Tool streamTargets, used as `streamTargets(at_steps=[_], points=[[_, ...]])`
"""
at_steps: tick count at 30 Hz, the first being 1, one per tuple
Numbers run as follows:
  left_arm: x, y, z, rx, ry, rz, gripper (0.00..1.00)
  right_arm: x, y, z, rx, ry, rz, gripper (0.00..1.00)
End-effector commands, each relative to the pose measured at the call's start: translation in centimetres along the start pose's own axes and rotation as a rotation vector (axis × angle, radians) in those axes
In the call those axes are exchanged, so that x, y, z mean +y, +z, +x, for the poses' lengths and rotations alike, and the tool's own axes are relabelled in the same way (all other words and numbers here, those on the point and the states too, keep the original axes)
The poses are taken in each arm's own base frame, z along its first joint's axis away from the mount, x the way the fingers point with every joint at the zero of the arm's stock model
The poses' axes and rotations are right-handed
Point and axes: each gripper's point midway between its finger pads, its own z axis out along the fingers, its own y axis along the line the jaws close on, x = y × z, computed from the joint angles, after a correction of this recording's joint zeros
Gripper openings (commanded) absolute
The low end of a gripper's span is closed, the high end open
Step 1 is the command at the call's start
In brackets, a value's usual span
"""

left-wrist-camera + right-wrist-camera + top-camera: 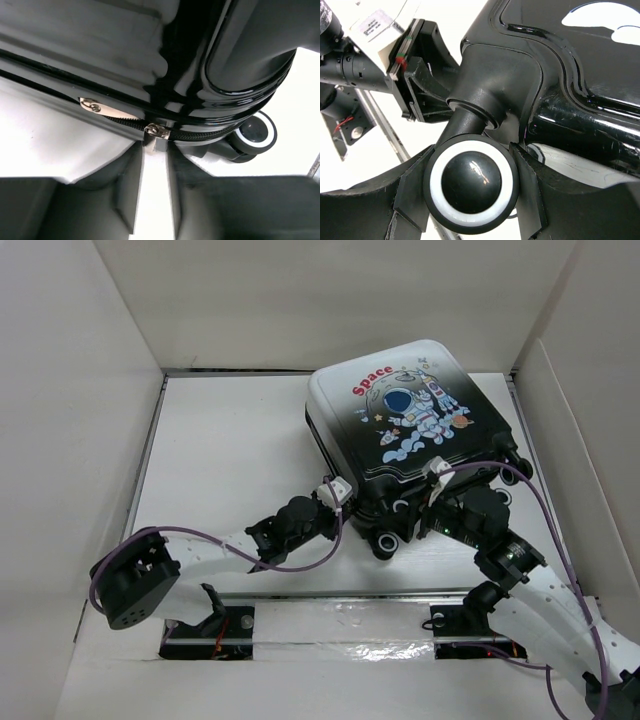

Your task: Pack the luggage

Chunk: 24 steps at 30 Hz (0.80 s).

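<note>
Left claw (155,150) stands at a narrow slit, zip pull (157,133) at its mouth; we cannot tell whether it pinches. Luggage (410,410) lies shut just ahead, zip (200,136) running crosswise to its reach. Right claw (470,157), beside it, clamps a wheel (471,182).

Luggage (125,45) zipper pull (157,132) between jaws, wheel (256,134) nearby

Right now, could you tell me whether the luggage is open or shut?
Shut: the luggage lies flat, shells together, astronaut up.
</note>
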Motion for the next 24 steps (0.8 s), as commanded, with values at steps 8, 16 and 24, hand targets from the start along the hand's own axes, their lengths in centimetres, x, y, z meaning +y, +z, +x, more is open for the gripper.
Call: streamTargets(at_steps=[8,16,24], points=[[3.0,0.1,-5.7,-0.200,-0.024,-0.186,0.00,0.0,-0.5,-3.5,-0.129,-0.034,0.010,0.00],[7.3,-0.2,-5.0,-0.185,-0.049,-0.385,0.00,1.0,0.1,-2.6,-0.096,-0.031,-0.065,0.00],[14.0,-0.1,-6.4,-0.245,-0.181,-0.561,0.00,3.5,1.0,-2.3,-0.074,-0.047,-0.126,0.00]])
